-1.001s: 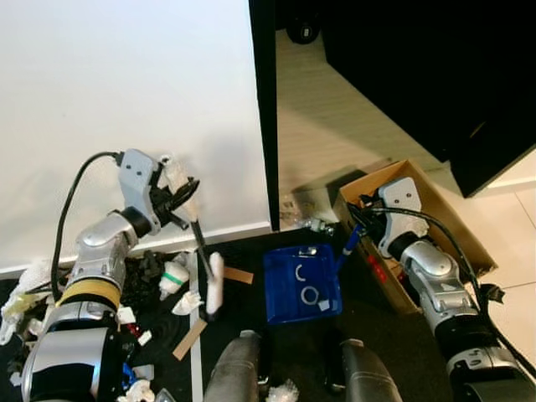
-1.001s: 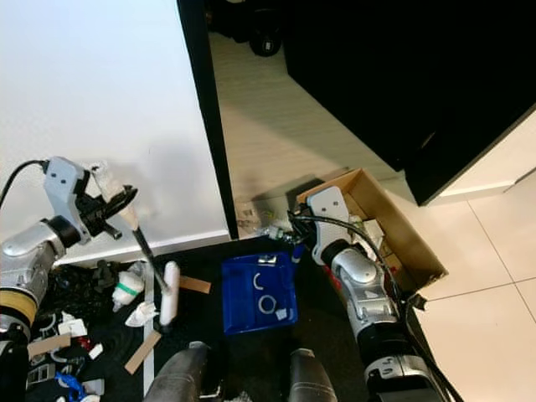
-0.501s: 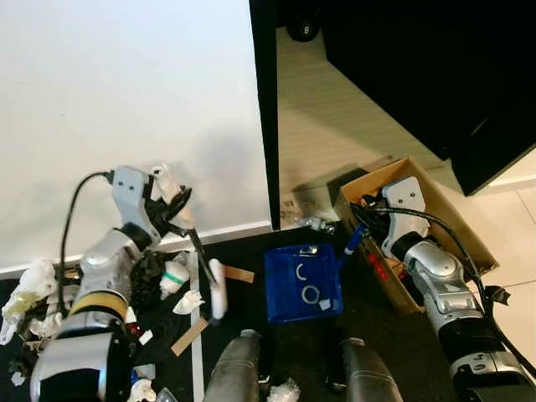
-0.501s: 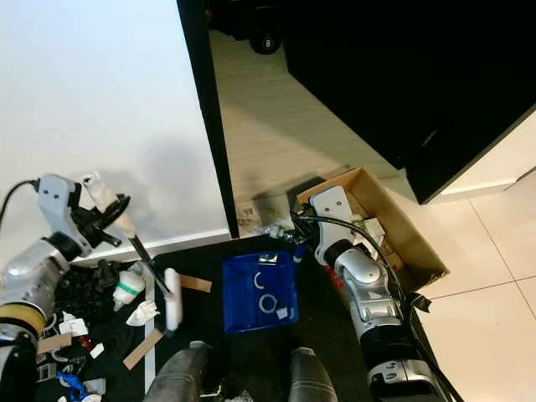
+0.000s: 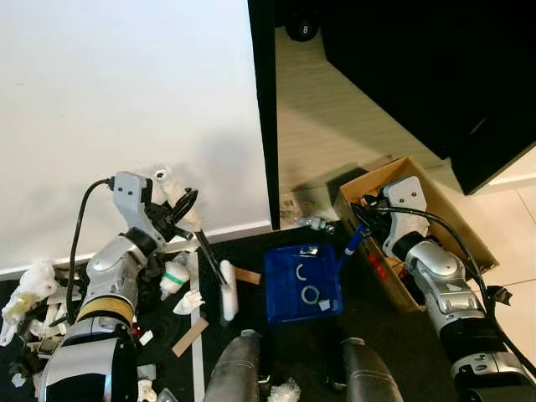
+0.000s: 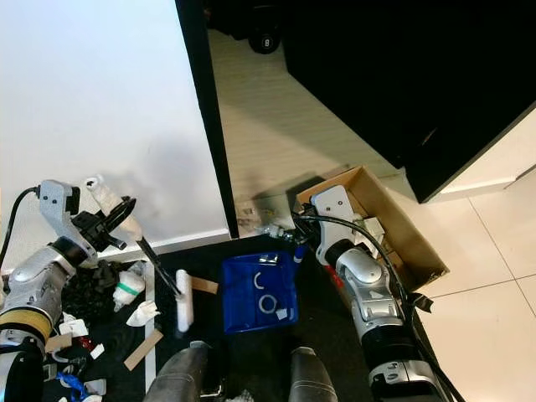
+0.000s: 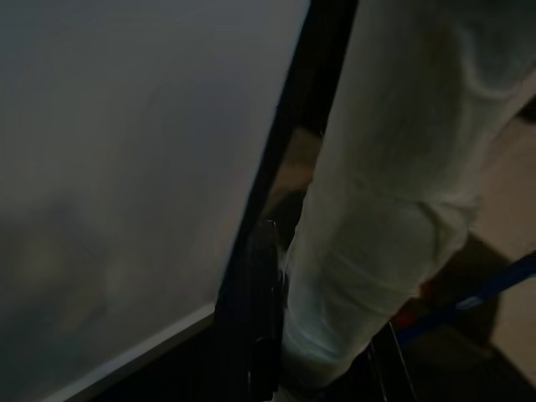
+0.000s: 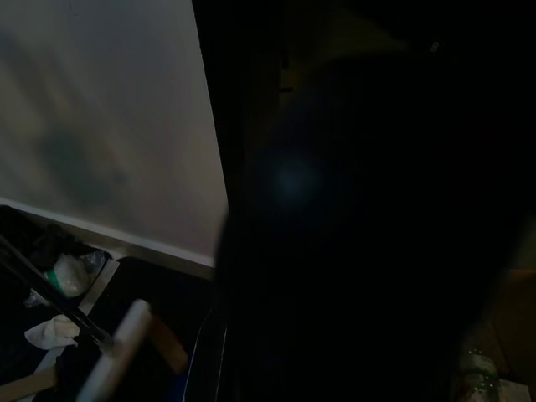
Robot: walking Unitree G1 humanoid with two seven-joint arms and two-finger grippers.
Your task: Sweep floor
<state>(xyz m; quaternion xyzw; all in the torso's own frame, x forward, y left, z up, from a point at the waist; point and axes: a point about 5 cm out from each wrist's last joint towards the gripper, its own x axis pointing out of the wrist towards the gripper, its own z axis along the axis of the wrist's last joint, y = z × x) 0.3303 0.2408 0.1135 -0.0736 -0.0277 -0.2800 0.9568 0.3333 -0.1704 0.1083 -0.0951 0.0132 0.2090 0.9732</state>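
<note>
Sweeping stroke: left gripper (image 5: 182,207) clamps the brush (image 5: 226,290) handle, head below it beside the blue dustpan (image 5: 301,283); right gripper (image 5: 358,224) grips the dustpan handle. Best kept low, driving scraps (image 5: 189,301) panward.

Hidden and unclear parts of the sweeping scene

A dark blurred mass is covering most of the right wrist view, hiding the right gripper's fingers. The litter pile (image 5: 33,310) is running off the picture's edge, its scraps too small to name. The small bits in the blue dustpan (image 5: 301,283) are staying unidentifiable.
</note>
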